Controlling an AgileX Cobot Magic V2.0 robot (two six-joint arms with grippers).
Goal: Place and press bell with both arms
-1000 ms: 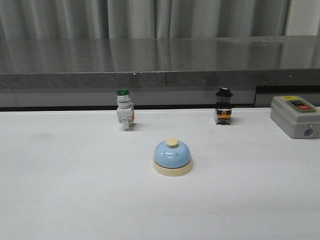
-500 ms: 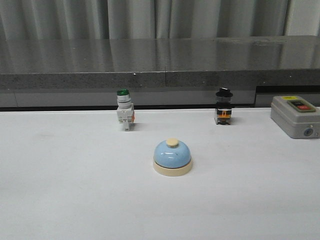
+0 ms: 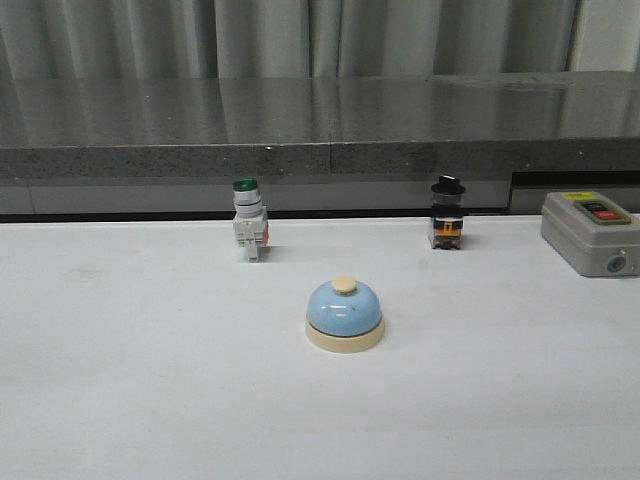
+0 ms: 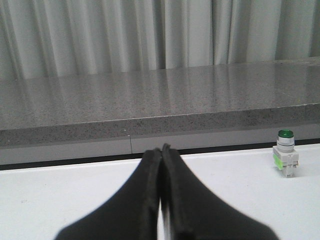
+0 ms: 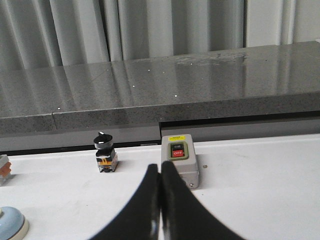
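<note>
The bell (image 3: 345,314), a light-blue dome on a cream base with a cream button, stands upright on the white table (image 3: 150,380) near its middle in the front view. Its edge (image 5: 11,226) shows in a corner of the right wrist view. Neither arm appears in the front view. My left gripper (image 4: 160,150) is shut with nothing between its black fingers, well above the table. My right gripper (image 5: 159,167) is shut and empty as well, with the grey switch box just beyond its tips.
A green-capped white push-button (image 3: 248,222) (image 4: 285,152) stands behind the bell to the left. A black-capped switch (image 3: 447,214) (image 5: 105,152) stands back right. A grey ON/OFF box (image 3: 592,232) (image 5: 179,160) sits at the far right. A dark stone ledge (image 3: 320,125) runs along the back.
</note>
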